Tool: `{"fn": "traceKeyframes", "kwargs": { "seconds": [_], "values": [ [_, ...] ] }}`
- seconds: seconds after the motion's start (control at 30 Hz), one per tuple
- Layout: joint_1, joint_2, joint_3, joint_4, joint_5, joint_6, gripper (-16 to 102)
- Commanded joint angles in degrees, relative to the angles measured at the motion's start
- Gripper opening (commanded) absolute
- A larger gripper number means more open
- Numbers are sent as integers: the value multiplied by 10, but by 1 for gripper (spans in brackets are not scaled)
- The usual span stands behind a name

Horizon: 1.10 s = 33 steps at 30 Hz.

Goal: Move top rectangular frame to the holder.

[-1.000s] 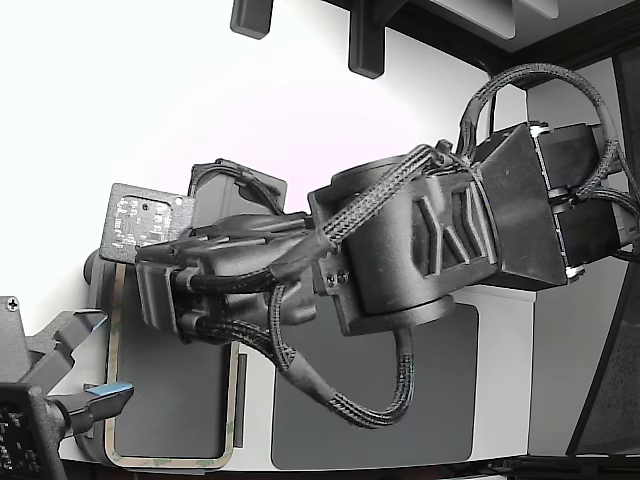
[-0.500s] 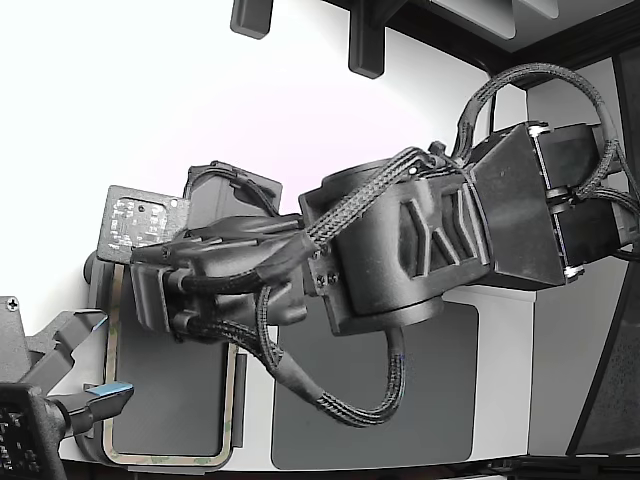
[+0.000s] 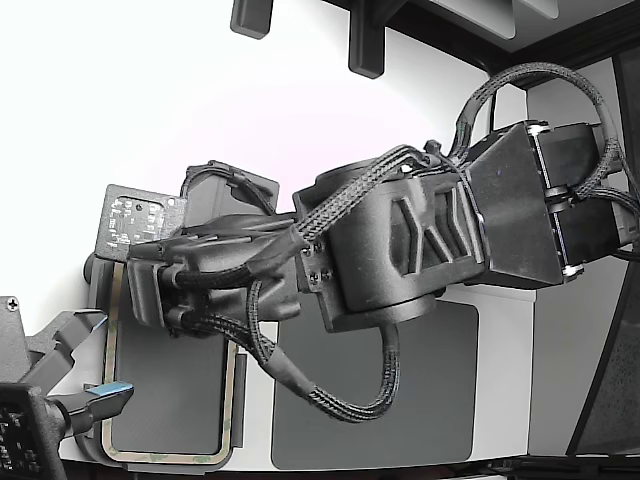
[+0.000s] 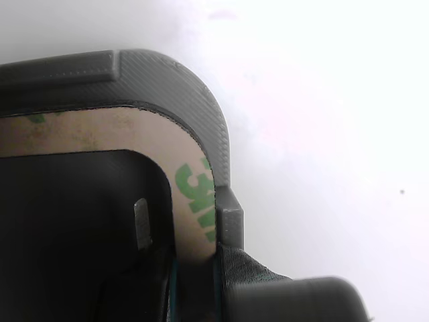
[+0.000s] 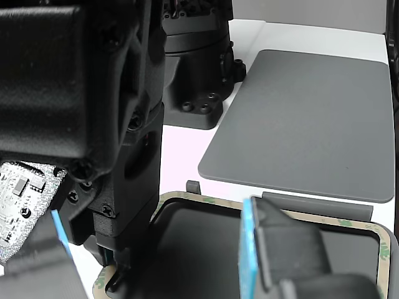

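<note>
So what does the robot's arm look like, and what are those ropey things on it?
The arm is chunky matte black plastic with raised angular ribs on its side. The ropey things are black braided cables looping along it and underneath. Near the wrist sits a small grey circuit board. A blue pad edges one black finger.

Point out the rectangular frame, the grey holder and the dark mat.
rectangular frame (image 4: 194, 184): wrist view, its beige rim at the corner.
holder (image 4: 171, 77): wrist view, its ribbed grey corner wall.
dark mat (image 5: 305, 118): other view, its flat middle.

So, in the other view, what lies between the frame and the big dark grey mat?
A raised grey tab of the holder along the frame's edge, then a strip of bare white table before the mat.
</note>
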Motion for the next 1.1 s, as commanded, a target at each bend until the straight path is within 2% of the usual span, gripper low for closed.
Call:
{"fn": "traceKeyframes", "kwargs": {
  "seconds": [0.0, 0.5, 0.7, 0.77, 0.93, 1.0, 1.03, 1.07],
  "values": [
    [-9, 15, -8, -4, 0, -1, -10],
    [-9, 17, 1, -11, -2, -1, -10],
    [-9, 18, 4, -11, -4, -1, 1],
    [-9, 18, 4, -11, -6, 0, 14],
    [-9, 20, 4, -8, -10, 2, 59],
    [-9, 23, 4, -8, -11, 4, 90],
    [-9, 24, 4, -8, -11, 4, 98],
    [-9, 25, 4, -8, -11, 4, 100]
  ]
}}
